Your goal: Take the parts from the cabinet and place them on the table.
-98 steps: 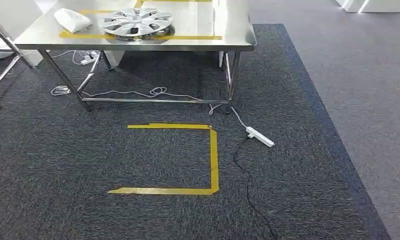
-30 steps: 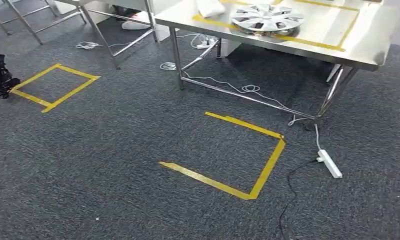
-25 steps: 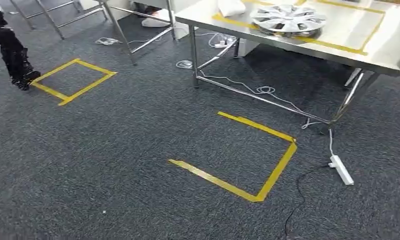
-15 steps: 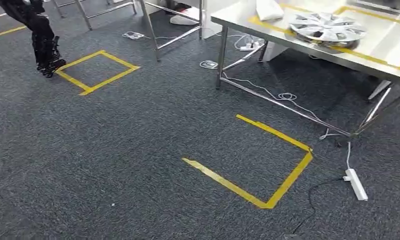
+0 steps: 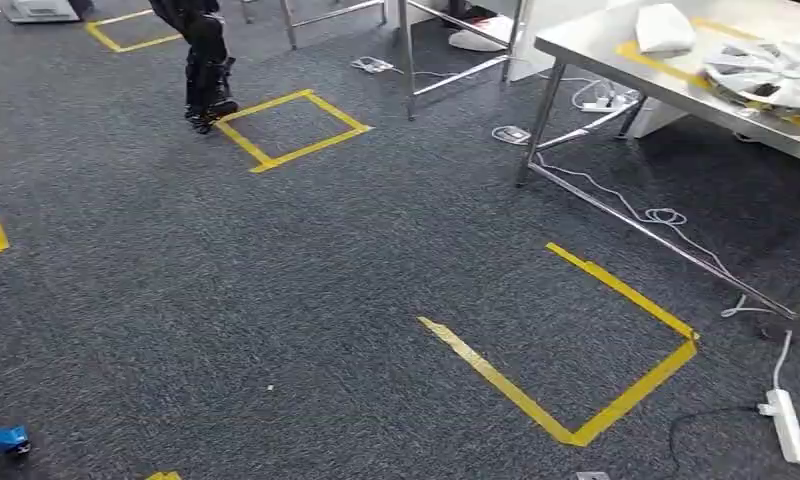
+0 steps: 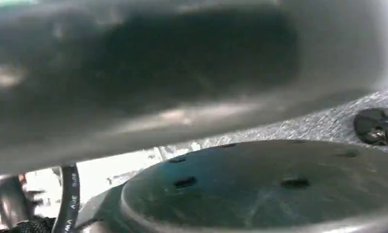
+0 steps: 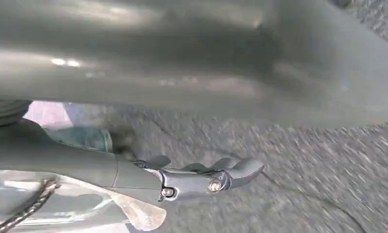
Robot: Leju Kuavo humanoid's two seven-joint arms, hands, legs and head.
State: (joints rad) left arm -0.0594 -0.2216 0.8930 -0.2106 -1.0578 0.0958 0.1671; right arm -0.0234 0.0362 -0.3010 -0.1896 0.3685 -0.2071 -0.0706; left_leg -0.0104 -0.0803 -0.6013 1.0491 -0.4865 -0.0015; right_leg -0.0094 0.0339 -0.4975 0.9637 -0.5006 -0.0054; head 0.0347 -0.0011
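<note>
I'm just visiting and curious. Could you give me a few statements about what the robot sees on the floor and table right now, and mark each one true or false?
1. A silver hubcap lies on the steel table. True.
2. The nearest yellow tape outline on the carpet is a fully closed square. False: one side is open.
3. A white power strip lies on the carpet. True.
4. The white power strip sits on the table. False: it is on the floor, near the tape outline.
5. A person's dark legs stand beside another yellow tape square. True.
</note>
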